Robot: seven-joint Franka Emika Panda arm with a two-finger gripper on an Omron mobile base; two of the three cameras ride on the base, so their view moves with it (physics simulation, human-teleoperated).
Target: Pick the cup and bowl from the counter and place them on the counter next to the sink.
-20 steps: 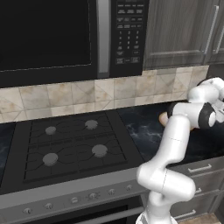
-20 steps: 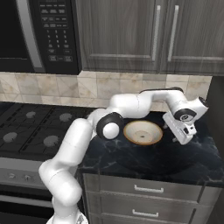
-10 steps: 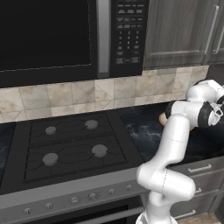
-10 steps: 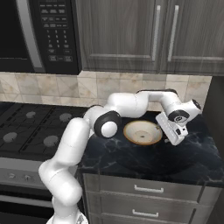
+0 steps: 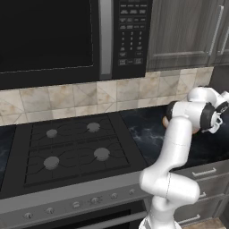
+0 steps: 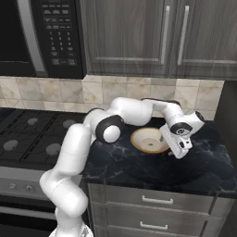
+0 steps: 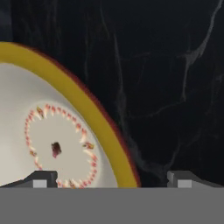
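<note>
The tool (image 6: 177,148) hangs released and empty over the bowl (image 6: 147,140), its rim between the fingers. It looks like the bowl pickup; next, lower and clench on the rim.

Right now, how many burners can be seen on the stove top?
4. In the left base view: back left, back right, front left, front right, all on the black stove top left of the arm. None appears hidden.

Bowl (image 6: 149,140) on counter (image 6: 139,166), right of stove (image 6: 28,139)
</note>
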